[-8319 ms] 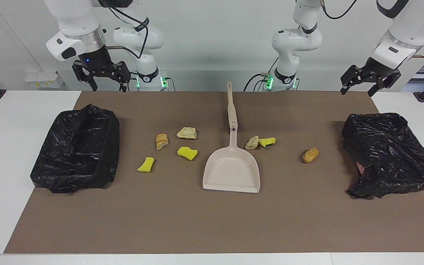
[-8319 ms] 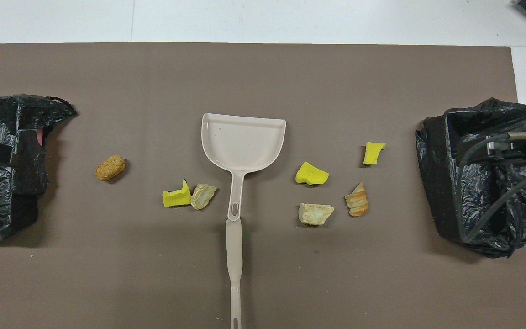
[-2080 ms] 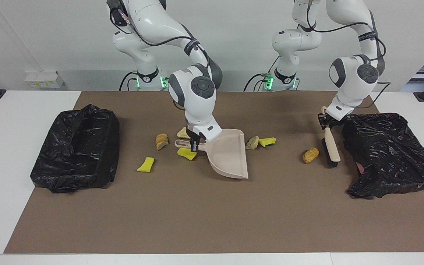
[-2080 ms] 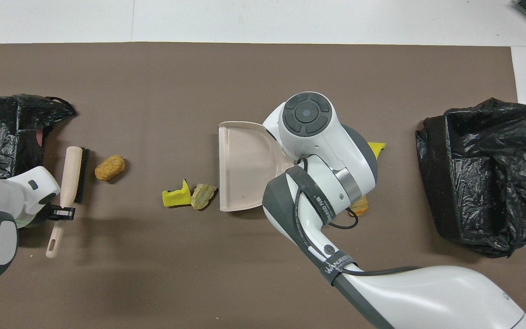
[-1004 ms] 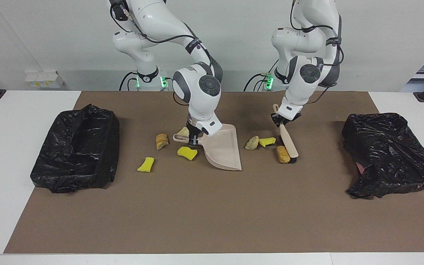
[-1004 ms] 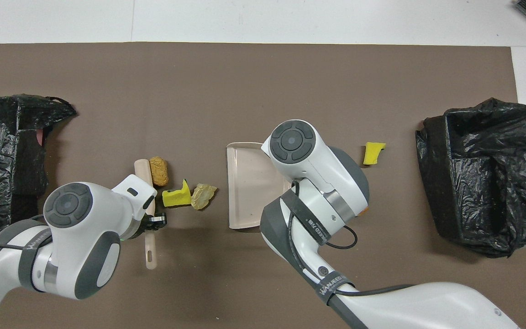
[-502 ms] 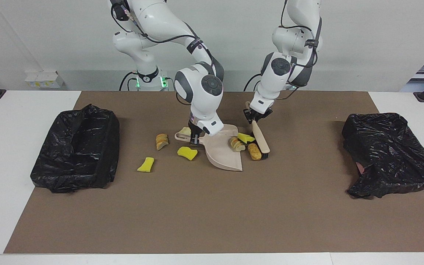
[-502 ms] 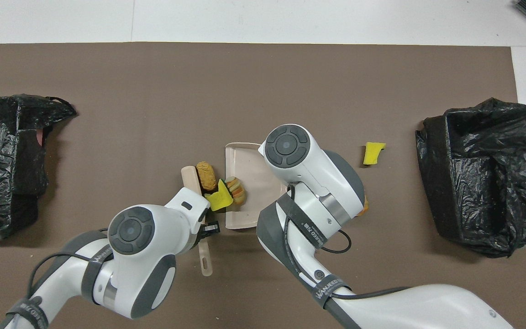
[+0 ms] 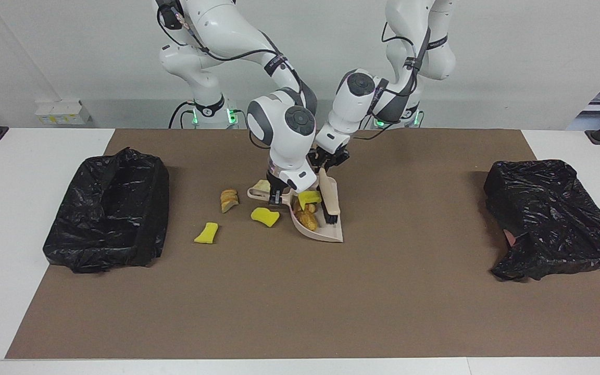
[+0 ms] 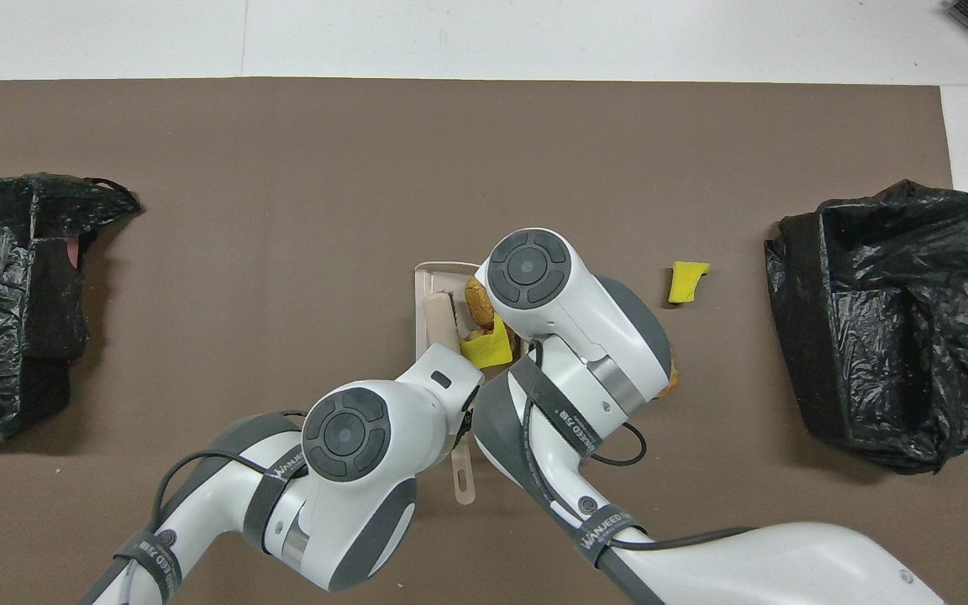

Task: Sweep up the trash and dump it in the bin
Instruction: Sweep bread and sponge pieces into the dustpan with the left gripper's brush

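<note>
- Right gripper (image 9: 275,194), middle of the facing frame, was low over the mat, fingers clamped on the dustpan (image 9: 326,233) handle.
- Left gripper (image 9: 329,160), just above the pan in the frame and close beside the right wrist, was clamped on the top of the brush (image 9: 329,200) handle; the brush slanted down with its black bristles inside the pan.
- Pale lump (image 9: 262,186) lay on the mat beside the pan handle, partly hidden by it.
- Striped bread lump (image 9: 229,199) lay on the mat a little toward the right arm's end of that.
- Dustpan in frame centre, open edge facing the left arm's end; inside it a yellow chunk (image 9: 310,197) and brown lumps (image 9: 308,219) bunched against the bristles.
- Yellow sponge piece (image 9: 265,216) lay on the mat just beside the pan's back corner.
- Small yellow scrap (image 9: 206,233) lay lower in the frame, apart from the rest, on the way to the bin.
- Black bagged bin (image 9: 107,208) sat at the right arm's end of the brown mat (image 9: 300,302); second bagged bin (image 9: 550,219) at the left arm's end, well apart from the pan.
</note>
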{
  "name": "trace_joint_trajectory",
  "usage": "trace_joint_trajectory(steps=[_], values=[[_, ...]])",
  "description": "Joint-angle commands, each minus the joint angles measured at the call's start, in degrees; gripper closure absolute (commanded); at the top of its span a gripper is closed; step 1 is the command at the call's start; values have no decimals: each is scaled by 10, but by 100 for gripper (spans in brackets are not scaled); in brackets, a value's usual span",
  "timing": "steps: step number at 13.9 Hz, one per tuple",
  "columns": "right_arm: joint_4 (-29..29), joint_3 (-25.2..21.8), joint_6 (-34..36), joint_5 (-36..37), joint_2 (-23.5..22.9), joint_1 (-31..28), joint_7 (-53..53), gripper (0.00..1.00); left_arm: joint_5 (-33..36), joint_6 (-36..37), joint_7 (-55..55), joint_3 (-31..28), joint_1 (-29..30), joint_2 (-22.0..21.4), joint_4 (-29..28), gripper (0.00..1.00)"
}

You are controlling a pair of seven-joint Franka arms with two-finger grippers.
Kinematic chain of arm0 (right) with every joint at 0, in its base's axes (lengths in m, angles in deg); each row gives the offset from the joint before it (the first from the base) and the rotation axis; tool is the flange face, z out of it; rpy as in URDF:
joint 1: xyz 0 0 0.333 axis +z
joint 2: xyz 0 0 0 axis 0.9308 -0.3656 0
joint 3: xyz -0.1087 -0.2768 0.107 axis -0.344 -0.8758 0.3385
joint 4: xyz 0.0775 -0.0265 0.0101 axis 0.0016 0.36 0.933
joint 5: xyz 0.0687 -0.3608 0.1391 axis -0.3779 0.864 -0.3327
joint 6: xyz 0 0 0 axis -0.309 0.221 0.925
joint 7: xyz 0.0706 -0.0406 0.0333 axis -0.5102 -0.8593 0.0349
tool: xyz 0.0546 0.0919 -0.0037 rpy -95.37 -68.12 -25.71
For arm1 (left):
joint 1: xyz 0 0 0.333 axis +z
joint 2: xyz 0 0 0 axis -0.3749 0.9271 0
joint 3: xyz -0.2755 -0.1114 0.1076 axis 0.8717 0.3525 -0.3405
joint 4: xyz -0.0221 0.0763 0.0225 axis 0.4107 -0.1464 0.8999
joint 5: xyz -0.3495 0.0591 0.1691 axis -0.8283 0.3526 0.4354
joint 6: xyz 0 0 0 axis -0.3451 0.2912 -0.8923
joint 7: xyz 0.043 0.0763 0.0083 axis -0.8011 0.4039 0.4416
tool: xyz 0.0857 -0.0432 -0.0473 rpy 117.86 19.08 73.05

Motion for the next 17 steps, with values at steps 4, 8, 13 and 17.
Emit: trace_joint_trajectory(steps=[4,8,13,17], values=[[-3,3,-12,1,3,-7,-15,100,26,74,-1,-18,55,-22,10,100],[-4,3,-13,-11,6,-15,-20,100,88,127,1,-18,93,-43,2,100],[0,4,-10,-39,51,-74,-9,100,91,118,23,-9,80,-84,-58,100],[14,4,-8,-51,100,-144,70,100,91,111,100,-4,-5,-122,-101,100]])
